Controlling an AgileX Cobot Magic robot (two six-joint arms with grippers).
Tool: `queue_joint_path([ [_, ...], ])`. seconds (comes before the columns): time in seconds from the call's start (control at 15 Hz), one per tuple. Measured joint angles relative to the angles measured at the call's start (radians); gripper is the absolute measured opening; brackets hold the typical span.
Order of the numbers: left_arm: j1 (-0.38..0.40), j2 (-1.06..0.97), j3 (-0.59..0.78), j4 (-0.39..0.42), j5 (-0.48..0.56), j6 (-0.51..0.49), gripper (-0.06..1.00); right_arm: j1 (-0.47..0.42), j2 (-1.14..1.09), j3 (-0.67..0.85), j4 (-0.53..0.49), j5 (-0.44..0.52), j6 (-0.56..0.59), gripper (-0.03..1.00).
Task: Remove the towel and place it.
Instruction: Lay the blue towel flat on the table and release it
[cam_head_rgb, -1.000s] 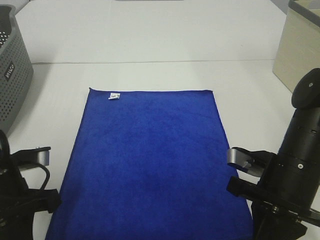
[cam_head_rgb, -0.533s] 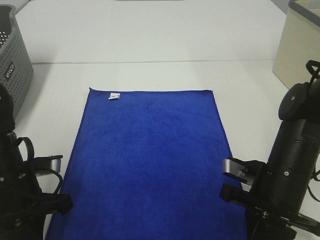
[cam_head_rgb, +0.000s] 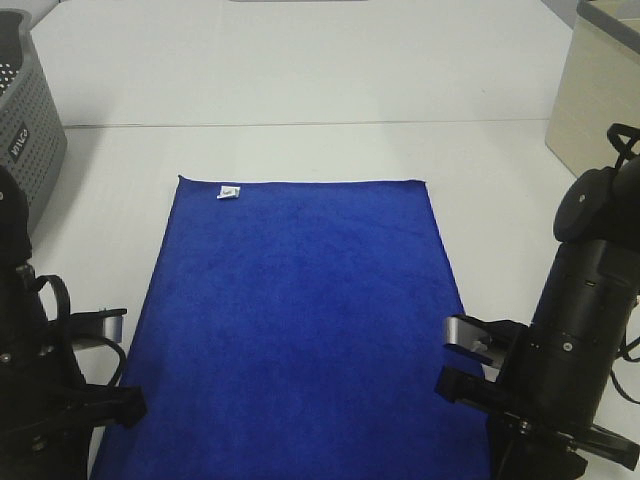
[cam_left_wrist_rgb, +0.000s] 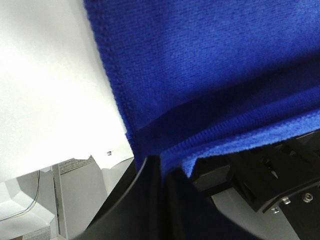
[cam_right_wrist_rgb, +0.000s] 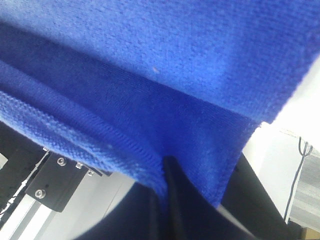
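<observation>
Towel lies between grey basket and beige box, left pincer and right pincer pinching its corners.

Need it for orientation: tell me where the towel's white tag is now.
In the exterior high view the white tag sits on the towel near its far left corner, on the grey basket side.

This looks like a robot lab or test bench. A plain white table fills the frame, with a black robot arm at the lower left and a second arm at the lower right. The props are few: a blue towel in the middle, a grey basket with holes at the upper left, and a beige box at the upper right.
</observation>
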Motion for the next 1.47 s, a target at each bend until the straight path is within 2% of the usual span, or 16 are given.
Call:
queue_joint_path([
  [0.53,0.001,0.000,0.000,0.027,0.010,0.000,0.10,-0.001,0.000,0.000,-0.033,0.003,0.000,0.03],
  [0.67,0.001,0.000,0.000,0.033,0.011,0.000,0.12,-0.001,0.000,0.000,-0.036,0.003,0.000,0.10],
  [0.87,0.002,0.000,0.000,0.047,0.011,0.000,0.21,-0.006,0.000,0.000,-0.043,0.003,0.000,0.37],
  [1.0,0.007,0.000,0.001,0.042,0.012,0.000,0.38,-0.006,0.000,0.000,-0.050,0.004,0.000,0.55],
  [1.07,0.008,0.000,0.001,0.022,0.019,0.000,0.59,-0.006,0.000,0.000,-0.050,0.006,0.000,0.61],
  [1.2,0.008,0.000,0.001,-0.006,0.032,0.017,0.63,-0.006,0.000,0.000,-0.050,0.014,0.000,0.62],
  [1.47,0.008,0.000,-0.008,-0.046,0.111,0.052,0.64,-0.006,-0.017,0.000,-0.050,0.041,-0.008,0.62],
])
